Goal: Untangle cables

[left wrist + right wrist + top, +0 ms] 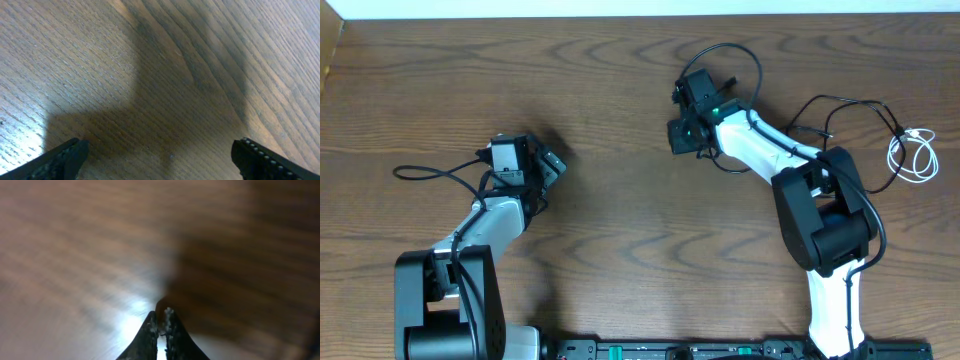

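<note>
White cable (912,156) and black cable (840,112) overlap on the counter (620,80). Left pincer (159,155) gapes empty; right pincer (159,330) nearly closed, apparently empty.

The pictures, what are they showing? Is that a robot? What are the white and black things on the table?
Yes, two robot arms stand at a wooden table. One picture looks down from above; the other two come from cameras on the wrists. The left end effector is open over bare wood, holding nothing. The right end effector is closed, and nothing shows between its fingers. Far right lies a looped white cable beside a thin black cable. They are the cords to untangle.
</note>
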Robot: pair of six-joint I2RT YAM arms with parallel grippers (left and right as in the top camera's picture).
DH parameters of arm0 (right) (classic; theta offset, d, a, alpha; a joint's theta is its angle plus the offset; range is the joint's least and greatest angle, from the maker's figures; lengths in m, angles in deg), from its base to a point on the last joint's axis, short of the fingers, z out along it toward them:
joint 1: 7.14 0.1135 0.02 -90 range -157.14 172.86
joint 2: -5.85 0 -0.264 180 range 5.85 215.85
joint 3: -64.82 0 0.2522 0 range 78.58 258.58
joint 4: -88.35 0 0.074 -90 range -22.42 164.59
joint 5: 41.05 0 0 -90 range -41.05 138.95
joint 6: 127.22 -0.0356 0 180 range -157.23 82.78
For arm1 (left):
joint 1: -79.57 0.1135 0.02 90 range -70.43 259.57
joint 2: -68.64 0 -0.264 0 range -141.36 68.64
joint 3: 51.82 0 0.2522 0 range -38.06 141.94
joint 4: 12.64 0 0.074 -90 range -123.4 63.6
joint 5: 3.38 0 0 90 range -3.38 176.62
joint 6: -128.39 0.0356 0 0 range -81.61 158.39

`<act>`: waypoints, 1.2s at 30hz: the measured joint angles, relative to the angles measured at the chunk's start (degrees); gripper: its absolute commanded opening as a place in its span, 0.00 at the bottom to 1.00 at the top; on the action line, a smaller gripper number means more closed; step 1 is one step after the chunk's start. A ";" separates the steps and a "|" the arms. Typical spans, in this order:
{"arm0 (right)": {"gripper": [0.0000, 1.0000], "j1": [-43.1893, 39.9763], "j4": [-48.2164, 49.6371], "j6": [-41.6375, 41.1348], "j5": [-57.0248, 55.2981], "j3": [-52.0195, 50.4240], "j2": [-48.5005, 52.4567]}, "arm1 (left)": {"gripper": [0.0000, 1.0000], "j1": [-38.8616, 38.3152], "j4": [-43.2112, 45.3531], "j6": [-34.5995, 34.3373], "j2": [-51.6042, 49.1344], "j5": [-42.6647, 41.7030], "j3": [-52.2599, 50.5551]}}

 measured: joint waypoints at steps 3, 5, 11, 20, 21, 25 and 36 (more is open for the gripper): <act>0.01 -1.27 -0.55 -3.87 -1.97 0.24 0.04 | 0.98 0.00 0.09 -0.02 -0.02 -0.02 0.00; 0.01 -2.91 -1.60 -6.91 -2.56 0.42 0.07 | 0.98 0.00 0.09 -0.02 -0.02 -0.02 0.00; 0.01 -10.21 -5.20 -16.20 -2.89 1.16 0.04 | 0.98 0.00 0.04 -0.02 -0.02 -0.02 0.00; 0.13 -19.15 -5.55 -20.70 -1.09 1.27 0.04 | 0.98 0.00 -0.33 -0.02 -0.02 -0.02 0.00; 0.26 -19.96 -5.53 -21.20 -0.94 1.27 0.04 | 0.98 0.00 -0.33 -0.04 -0.02 -0.02 0.00; 0.90 -22.03 -5.35 -21.46 -1.07 1.86 -0.13 | 0.98 0.00 -0.31 -0.83 -0.02 -0.02 0.00; 0.99 -22.27 -4.74 -21.24 -3.02 2.25 -0.48 | 0.98 0.00 -0.26 -3.06 -0.02 0.00 0.00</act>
